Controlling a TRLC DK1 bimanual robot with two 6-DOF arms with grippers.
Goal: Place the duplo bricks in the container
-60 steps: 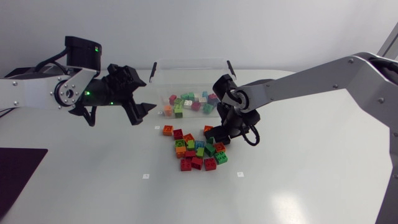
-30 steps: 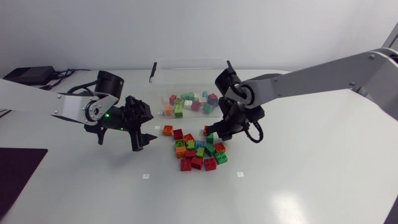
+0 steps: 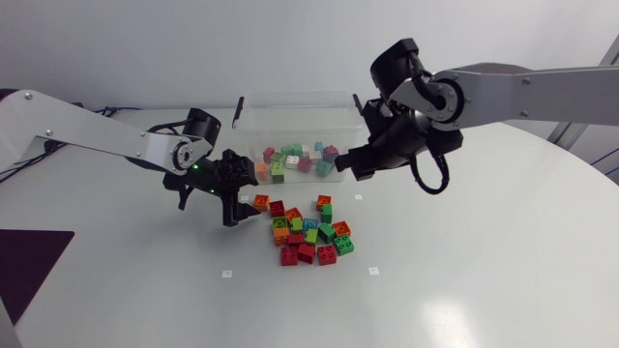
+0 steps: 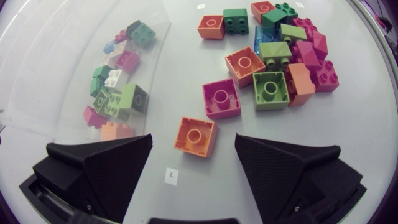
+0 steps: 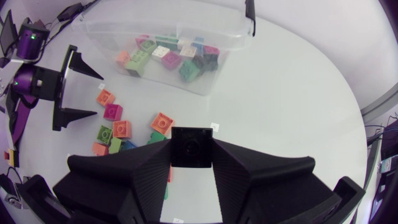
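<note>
A clear plastic container (image 3: 290, 97) stands at the back middle with several bricks inside. A pile of colourful duplo bricks (image 3: 309, 237) lies in front of it. My right gripper (image 3: 352, 166) hangs above the table by the container's front right corner, shut on a dark brick (image 5: 191, 147) that sits between its fingers. My left gripper (image 3: 232, 199) is low at the pile's left edge, open. A lone orange brick (image 4: 195, 136) lies on the table just ahead of the gap between its fingers (image 4: 99, 168), untouched. The right wrist view shows the container (image 5: 168, 37) and pile (image 5: 118, 130) below.
A pink brick (image 4: 221, 98) lies right behind the orange one, with the rest of the pile beyond. Small white markers (image 3: 226, 274) dot the table in front of the pile. A dark mat (image 3: 29, 261) covers the front left corner.
My right gripper shut on the dark brick at the pile and lifted it up toward the container. My left arm swung down from beside the container to the pile's left edge.
</note>
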